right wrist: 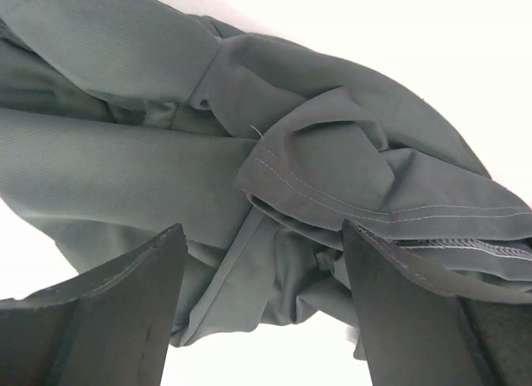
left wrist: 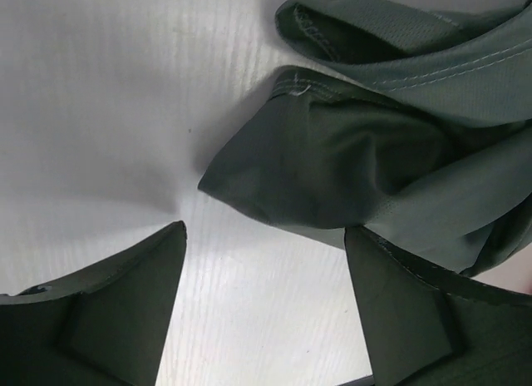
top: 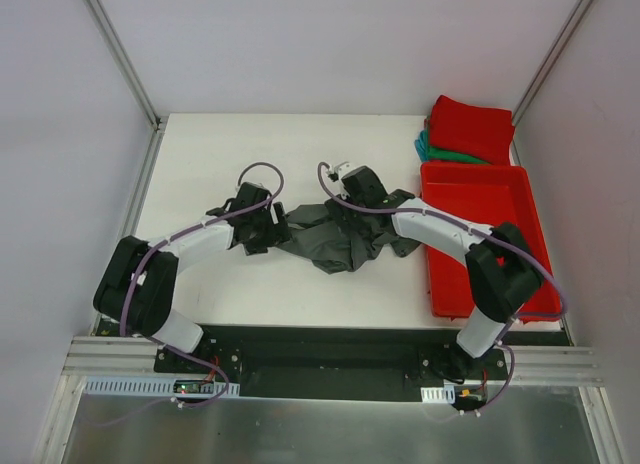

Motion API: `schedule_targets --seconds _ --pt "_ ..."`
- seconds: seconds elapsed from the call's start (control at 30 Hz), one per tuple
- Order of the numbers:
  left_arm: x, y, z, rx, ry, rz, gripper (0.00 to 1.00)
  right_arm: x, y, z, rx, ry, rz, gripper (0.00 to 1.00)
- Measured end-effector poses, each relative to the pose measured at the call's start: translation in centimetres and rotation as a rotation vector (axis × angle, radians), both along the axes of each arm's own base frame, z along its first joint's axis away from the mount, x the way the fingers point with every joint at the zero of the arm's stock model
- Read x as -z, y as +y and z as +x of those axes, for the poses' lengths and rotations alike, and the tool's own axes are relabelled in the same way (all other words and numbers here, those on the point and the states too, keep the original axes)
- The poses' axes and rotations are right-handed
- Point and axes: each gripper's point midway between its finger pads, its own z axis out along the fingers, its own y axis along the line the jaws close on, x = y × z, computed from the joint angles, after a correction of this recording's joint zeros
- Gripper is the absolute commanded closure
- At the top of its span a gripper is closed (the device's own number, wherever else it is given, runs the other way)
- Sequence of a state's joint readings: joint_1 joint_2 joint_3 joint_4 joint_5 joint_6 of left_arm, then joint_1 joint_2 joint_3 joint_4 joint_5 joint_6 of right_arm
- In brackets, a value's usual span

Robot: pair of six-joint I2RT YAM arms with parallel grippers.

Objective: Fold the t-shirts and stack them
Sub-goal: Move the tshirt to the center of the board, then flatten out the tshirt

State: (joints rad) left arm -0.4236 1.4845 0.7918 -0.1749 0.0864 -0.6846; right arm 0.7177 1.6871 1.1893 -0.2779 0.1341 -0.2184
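The dark charcoal-grey t-shirt [top: 335,242] lies crumpled in the middle of the white table. My left gripper [top: 262,229] is at its left end, open; in the left wrist view a corner of the t-shirt [left wrist: 332,178] lies just ahead of the left gripper [left wrist: 266,265], with bare table between the fingers. My right gripper [top: 350,199] is low over the shirt's middle, open, and folds of the t-shirt [right wrist: 125,161] with a stitched hem lie between the fingers of the right gripper [right wrist: 264,265]. A red folded t-shirt [top: 470,127] rests on a teal-green one [top: 430,147] at the back right.
A rigid red tray [top: 470,199] stands along the table's right side, just in front of the folded stack, with my right arm's elbow over its near part. Grey walls and metal posts close in the table on the left, back and right.
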Motion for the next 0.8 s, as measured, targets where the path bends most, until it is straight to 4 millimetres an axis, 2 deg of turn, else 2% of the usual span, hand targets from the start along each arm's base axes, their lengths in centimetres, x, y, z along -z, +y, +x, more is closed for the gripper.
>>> schedule_targets --seconds 0.2,0.3,0.4,0.47,0.8 --pt "0.4 -1.3 1.9 0.035 0.006 -0.012 0.36 2.8 -0.1 0.6 0.016 0.034 -0.060 0.27" --pt "1.1 -1.8 2.5 0.047 0.020 -0.014 0.45 3.6 -0.1 1.1 0.028 0.028 -0.076 0.28" --pt "1.1 -2.2 3.2 0.059 0.016 -0.017 0.65 3.8 -0.3 1.9 0.052 0.004 -0.090 0.29" --pt "1.4 -2.5 3.5 0.066 0.021 -0.018 1.00 3.7 -0.5 2.1 0.065 -0.009 -0.097 0.29" --pt "2.0 -2.4 3.8 0.067 0.029 -0.004 1.00 2.9 -0.2 2.7 0.072 -0.043 -0.076 0.28"
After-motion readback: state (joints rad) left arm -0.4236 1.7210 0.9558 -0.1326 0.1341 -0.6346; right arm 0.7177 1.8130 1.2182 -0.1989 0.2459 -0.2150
